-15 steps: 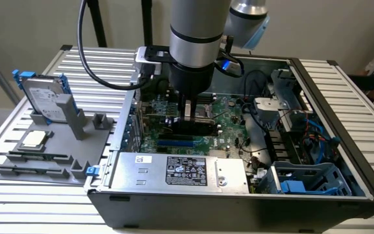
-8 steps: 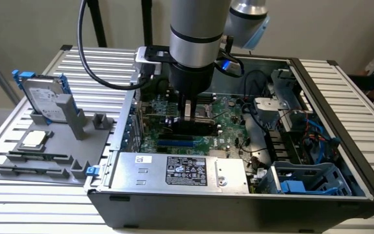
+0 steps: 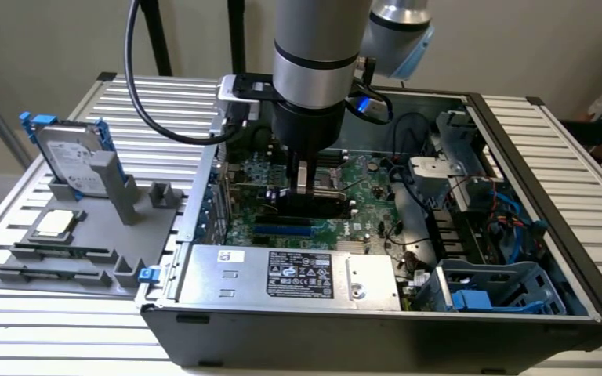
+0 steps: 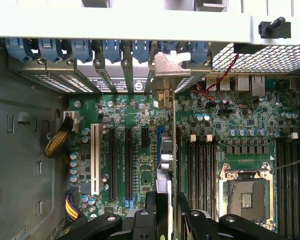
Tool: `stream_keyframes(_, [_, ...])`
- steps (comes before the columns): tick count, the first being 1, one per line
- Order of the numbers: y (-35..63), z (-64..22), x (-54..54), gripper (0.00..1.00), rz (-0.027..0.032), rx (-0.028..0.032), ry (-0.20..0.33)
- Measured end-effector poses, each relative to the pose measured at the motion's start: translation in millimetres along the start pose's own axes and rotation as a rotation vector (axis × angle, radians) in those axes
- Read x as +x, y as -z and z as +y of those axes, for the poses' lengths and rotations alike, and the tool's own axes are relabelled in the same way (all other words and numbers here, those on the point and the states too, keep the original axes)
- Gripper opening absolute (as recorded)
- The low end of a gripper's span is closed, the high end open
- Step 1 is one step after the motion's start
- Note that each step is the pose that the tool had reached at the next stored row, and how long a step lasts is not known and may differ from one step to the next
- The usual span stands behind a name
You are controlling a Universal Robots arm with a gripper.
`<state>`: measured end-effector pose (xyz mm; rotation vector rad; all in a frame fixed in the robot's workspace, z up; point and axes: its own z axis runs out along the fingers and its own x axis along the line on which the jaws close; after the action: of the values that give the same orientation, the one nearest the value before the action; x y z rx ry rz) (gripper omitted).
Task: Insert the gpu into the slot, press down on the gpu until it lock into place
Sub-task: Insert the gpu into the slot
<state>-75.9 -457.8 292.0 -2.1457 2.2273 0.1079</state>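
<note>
Above the green motherboard [image 3: 369,184] of the open black computer case [image 3: 385,341], the arm's black two-finger gripper [image 3: 303,186] hangs vertically, pointing straight down at the board.

Card position: the gpu [image 3: 322,207], a thin flat black expansion card with a green board edge, stands on edge on the motherboard, directly under the gripper. In the wrist view the gpu [image 4: 173,140] appears edge-on as a narrow line crossing the motherboard [image 4: 145,175]. Its silver metal bracket [image 4: 166,67] sits at the motherboard's rear edge, in line with the row of blue plastic slot latches [image 4: 82,50]. Whether the card is fully seated cannot be told.

Jaw state: apart. The gripper [image 4: 171,200] straddles the card's upper edge, with one of its black fingers [image 4: 156,212] on each side. Whether either finger touches the card cannot be made out.

On the motherboard: to one side of the card lie a white expansion slot [image 4: 95,160] and two long black slots [image 4: 112,160]. To the other side lies the silver CPU socket [image 4: 247,192].

Around the motherboard: a silver labelled power-supply box [image 3: 291,274] sits just beside its near edge, inside the case. Well apart from the motherboard, outside the case on the exterior view's left, a grey hard drive with blue clips [image 3: 71,153] stands upright in a grey plastic fixture [image 3: 92,258] on the slatted aluminium table [image 3: 29,345].
</note>
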Motion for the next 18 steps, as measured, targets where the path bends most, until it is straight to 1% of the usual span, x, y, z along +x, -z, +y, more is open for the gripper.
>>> stream_keyframes(18, [-1.0, 1.5, 0.1, 0.27, 0.0, 0.0001, -0.001])
